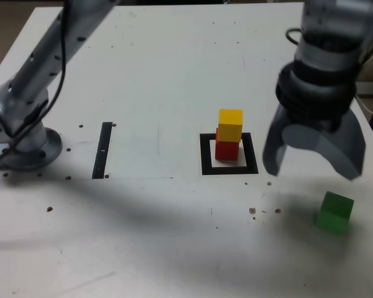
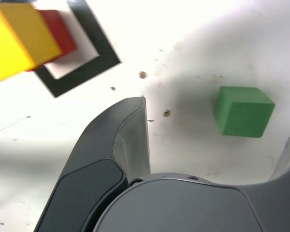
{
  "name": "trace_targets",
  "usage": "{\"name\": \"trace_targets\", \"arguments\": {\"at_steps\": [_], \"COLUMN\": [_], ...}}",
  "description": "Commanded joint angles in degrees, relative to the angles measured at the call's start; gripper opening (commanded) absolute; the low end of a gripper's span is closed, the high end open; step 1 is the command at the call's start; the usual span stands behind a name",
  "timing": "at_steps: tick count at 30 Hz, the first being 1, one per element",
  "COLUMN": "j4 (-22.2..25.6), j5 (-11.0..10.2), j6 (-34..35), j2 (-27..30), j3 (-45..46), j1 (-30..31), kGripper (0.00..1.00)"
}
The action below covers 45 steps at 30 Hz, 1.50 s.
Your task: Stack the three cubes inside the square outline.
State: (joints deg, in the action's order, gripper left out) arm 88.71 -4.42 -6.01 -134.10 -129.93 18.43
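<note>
A: Exterior view, status entry. You have two of three placed: the small solid red cube (image 1: 226,149) sits on the white centre of the thick black square outline (image 1: 206,155), and the small solid yellow cube (image 1: 230,125) rests on top of it, set slightly toward the exterior view's right, so the pair is not quite flush.

B: And the third?

A: The small solid green cube (image 1: 334,212) lies alone on the white counter (image 1: 155,68), well apart from the outline, toward the exterior view's right and nearer the camera. Nothing touches it.

B: Where is your gripper?

A: The dark grey two-finger gripper (image 1: 313,162) hangs above the counter, nearly over the green cube, jaws spread wide with nothing between them. The wrist view agrees: the green cube (image 2: 243,110) shows in the gap between the fingers, one finger (image 2: 128,145) clear at its side, and the yellow cube (image 2: 19,38) and red cube (image 2: 58,30) off by the outline (image 2: 104,50).

B: Remaining work?

A: By my judgement, about two thirds done. You have left: descend on the green cube, close on it, carry it over, and set it on the yellow. Watch the offset; the top face gives little margin, and a nudge could topple the pair.

B: Other items?

A: A thin black strip (image 1: 102,149) on the exterior view's left; not part of the job.
</note>
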Motion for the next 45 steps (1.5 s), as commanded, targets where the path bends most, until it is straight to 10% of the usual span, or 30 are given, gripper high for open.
{"name": "trace_targets", "arguments": {"at_steps": [1, 31, 45], "j4": [0.31, -0.20, -2.40], "j5": [0.40, 0.60, 0.55], "j6": [-0.14, -0.97, -1.66], "j2": [-1.42, -13.77, -14.59], "j3": [-1.52, -14.74, -14.72], "j1": [0.41, 2.21, 2.20], "kGripper": [1.00, 0.94, 0.37]}}
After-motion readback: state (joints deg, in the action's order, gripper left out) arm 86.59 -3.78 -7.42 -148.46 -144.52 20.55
